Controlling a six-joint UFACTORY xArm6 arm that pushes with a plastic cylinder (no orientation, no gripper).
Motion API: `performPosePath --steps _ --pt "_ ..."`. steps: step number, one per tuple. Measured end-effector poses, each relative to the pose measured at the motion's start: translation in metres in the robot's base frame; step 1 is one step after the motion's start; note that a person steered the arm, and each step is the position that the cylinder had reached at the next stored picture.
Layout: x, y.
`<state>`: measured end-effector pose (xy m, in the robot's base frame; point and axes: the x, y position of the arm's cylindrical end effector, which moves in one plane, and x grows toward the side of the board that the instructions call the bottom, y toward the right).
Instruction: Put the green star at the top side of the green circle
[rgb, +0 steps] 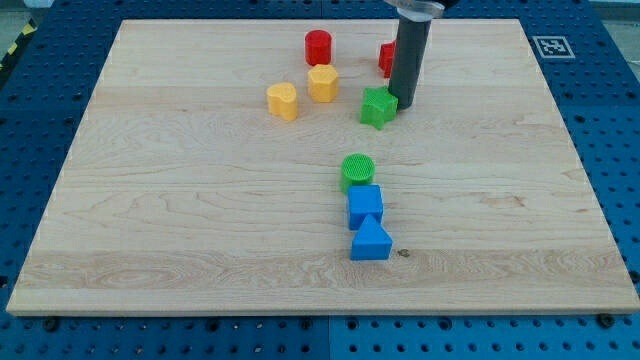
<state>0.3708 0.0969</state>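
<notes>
Green star (378, 107) sits in the upper middle of the table (150, 230), at about 12 o'clock from the green circle (357, 171), apart from it with bare wood between. It is already on the correct side; judged remaining work is closing that gap and lining up slightly toward 9 o'clock.

My tip (404, 103) stands just at the star's 2 o'clock edge, touching or nearly so; cannot tell which. The tool is a plain rod, nothing to clench or release, grasping nothing. That placement suits a push toward 7 o'clock, down toward the circle.

Surroundings: blue cube (365, 206) touches the circle at its 6 o'clock, blue triangle (371, 241) just below that. A hard shove risks knocking the circle into this column.

Yellow blocks (322, 83) and (283, 101) lie at the star's 9–10 o'clock, near but off the path. Red cylinder (318, 46) at 11 o'clock. Another red block (386, 58), partly hidden behind the rod, shape unclear.

Path from star to circle is clear.
</notes>
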Motion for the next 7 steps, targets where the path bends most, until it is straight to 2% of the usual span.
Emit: performPosePath --steps 2,3,4,5,6,7 --pt "0.006 0.000" --pt "-0.020 0.006" --pt "-0.023 -0.035" --pt "0.002 -0.038" --pt "0.004 -0.038" --pt "0.007 0.008"
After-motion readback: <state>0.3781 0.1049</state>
